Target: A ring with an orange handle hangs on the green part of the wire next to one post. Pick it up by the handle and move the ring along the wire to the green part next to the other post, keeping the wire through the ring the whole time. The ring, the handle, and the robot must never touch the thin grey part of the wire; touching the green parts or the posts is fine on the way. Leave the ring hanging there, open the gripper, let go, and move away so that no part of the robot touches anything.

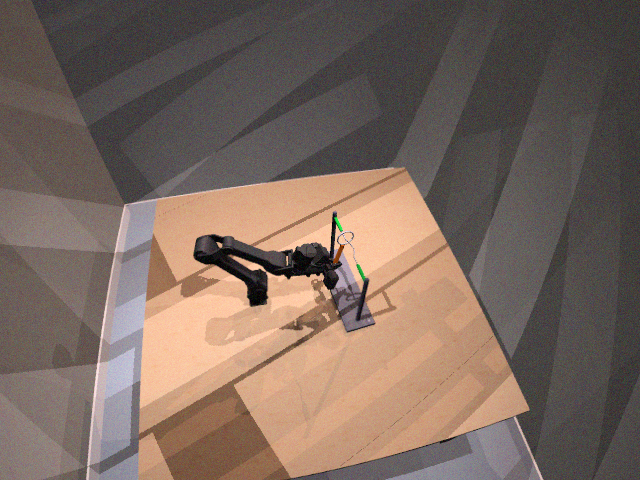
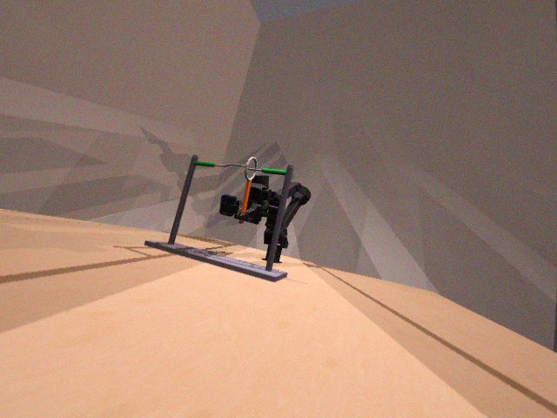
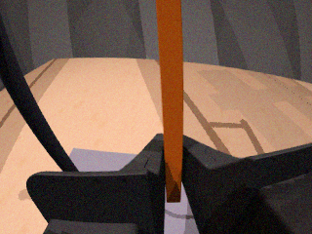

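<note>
A thin grey ring (image 1: 339, 239) (image 2: 246, 171) on an orange handle (image 1: 338, 253) (image 2: 246, 193) (image 3: 171, 78) sits around the grey wire (image 1: 353, 253) (image 2: 229, 165). In the exterior view it is just left of the right green part (image 2: 273, 171) (image 1: 338, 223). The other green part (image 2: 204, 164) (image 1: 360, 270) is by the other post (image 2: 182, 202) (image 1: 361, 299). My gripper (image 1: 334, 264) (image 2: 243, 212) (image 3: 167, 138) is shut on the handle's lower end and holds it nearly upright. I cannot tell whether the ring touches the wire.
The two dark posts stand on a grey base plate (image 1: 356, 316) (image 2: 216, 259) (image 3: 97, 159) on the wooden table. The post (image 2: 279, 216) (image 1: 333, 232) beside the ring stands close to my wrist. A dark curved bar (image 3: 26, 111) crosses the left of the wrist view.
</note>
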Controlling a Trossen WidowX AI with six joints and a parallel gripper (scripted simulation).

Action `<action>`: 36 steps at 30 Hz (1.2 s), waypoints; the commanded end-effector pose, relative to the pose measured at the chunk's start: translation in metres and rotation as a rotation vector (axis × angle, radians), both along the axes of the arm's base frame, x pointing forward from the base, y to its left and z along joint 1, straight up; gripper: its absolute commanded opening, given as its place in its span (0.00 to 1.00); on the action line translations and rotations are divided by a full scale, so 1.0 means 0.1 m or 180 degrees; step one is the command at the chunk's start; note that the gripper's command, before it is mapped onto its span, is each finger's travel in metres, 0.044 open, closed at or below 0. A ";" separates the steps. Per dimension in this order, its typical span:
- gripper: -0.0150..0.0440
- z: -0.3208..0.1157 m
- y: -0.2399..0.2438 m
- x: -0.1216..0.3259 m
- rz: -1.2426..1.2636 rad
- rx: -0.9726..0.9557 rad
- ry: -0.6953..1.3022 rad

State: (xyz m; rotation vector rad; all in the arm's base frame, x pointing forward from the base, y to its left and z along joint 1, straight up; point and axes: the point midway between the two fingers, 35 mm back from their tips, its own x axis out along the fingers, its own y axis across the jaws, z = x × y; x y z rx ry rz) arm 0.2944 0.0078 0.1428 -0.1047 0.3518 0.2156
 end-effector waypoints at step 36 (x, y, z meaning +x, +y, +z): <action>0.00 0.00 0.51 -0.07 -0.0135 0.0292 -0.0002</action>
